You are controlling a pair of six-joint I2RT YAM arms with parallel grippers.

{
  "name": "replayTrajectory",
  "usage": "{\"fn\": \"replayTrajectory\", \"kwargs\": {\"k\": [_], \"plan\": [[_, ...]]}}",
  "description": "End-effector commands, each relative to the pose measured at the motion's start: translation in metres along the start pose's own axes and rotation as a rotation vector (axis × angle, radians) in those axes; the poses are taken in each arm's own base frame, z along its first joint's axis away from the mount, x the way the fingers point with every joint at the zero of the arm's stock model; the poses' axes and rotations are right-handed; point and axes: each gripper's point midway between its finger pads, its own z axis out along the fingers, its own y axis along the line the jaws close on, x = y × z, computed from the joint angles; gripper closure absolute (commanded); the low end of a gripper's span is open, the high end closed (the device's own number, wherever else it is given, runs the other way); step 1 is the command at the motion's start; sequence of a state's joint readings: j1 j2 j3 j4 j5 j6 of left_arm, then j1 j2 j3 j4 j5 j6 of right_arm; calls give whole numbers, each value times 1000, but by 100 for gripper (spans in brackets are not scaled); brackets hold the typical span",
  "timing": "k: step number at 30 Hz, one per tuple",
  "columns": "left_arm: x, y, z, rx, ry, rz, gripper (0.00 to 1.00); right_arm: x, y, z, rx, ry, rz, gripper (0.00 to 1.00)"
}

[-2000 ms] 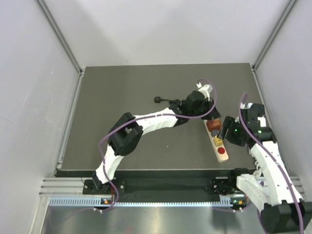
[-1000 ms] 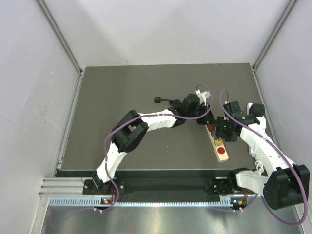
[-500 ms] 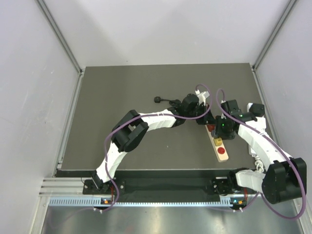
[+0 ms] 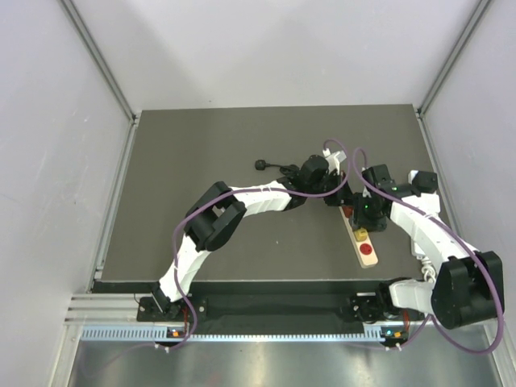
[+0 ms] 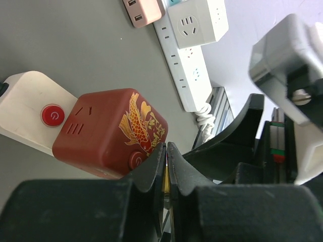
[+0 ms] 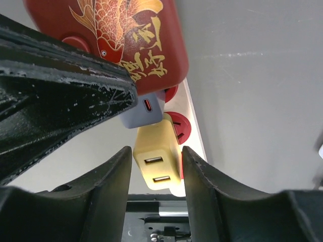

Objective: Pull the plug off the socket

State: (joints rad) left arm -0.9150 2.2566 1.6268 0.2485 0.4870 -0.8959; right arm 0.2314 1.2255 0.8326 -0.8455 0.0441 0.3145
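On the dark table [image 4: 201, 161], the right gripper [image 6: 155, 151] has swung in over the power strip [image 4: 369, 260]. Its fingers stand apart astride the yellow plug [image 6: 156, 164] mid-strip, so closing likely comes next. The left gripper [image 5: 166, 148], fingers together, sits beside the red adapter [image 5: 111, 131] at the strip's far end.

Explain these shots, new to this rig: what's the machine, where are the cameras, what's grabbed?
Two robot arms, bolted at a table's near edge. The overhead picture looks down from behind them; the other two come from cameras on each wrist. On the dark table lies a cream power strip carrying a red cube adapter, a grey-blue charger and a yellow USB charger. A black plug lies apart. The right arm has its jaws open either side of the yellow charger; the left arm has its jaws shut beside the red adapter.
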Motion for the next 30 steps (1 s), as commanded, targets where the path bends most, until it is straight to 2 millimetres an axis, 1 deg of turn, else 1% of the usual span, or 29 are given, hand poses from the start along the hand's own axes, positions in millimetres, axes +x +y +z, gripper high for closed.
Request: {"fn": "replayTrajectory", "kwargs": {"k": [1, 4, 6, 7, 8, 9, 10, 11, 16, 17, 19, 20, 25, 30], "plan": [[31, 55, 7, -134, 77, -58, 89, -9, 4, -5, -1, -20, -17, 55], [31, 57, 7, -141, 75, -58, 90, -8, 3, -3, 5, -14, -14, 55], [32, 59, 7, -145, 77, -60, 90, -9, 2, -3, 9, -22, -14, 59], [32, 60, 8, -149, 77, -61, 90, -9, 2, -4, 13, -25, -12, 62], [33, 61, 8, -152, 78, -61, 91, -10, 1, -4, 16, -33, -10, 67], [33, 61, 8, -152, 80, -61, 91, -10, 1, -5, 16, -37, -8, 71], [33, 62, 9, -155, 81, -60, 91, -11, 1, -6, 18, -43, -6, 77], [34, 64, 9, -160, 83, -59, 91, -13, 0, -7, 23, -51, -1, 99], [39, 74, 9, -196, 98, -57, 92, -22, 0, -21, 24, -132, 15, 100], [40, 75, 9, -204, 101, -56, 93, -28, 1, -28, 11, -176, 14, 100], [42, 81, 9, -219, 104, -49, 94, -30, 0, -32, 11, -205, 19, 100], [42, 82, 9, -225, 104, -46, 97, -30, 1, -32, 9, -213, 19, 100], [44, 84, 10, -239, 117, -30, 98, -29, 1, -28, 19, -188, 21, 100], [48, 86, 11, -257, 123, -12, 98, -41, 4, -40, 6, -242, 30, 100]]}}
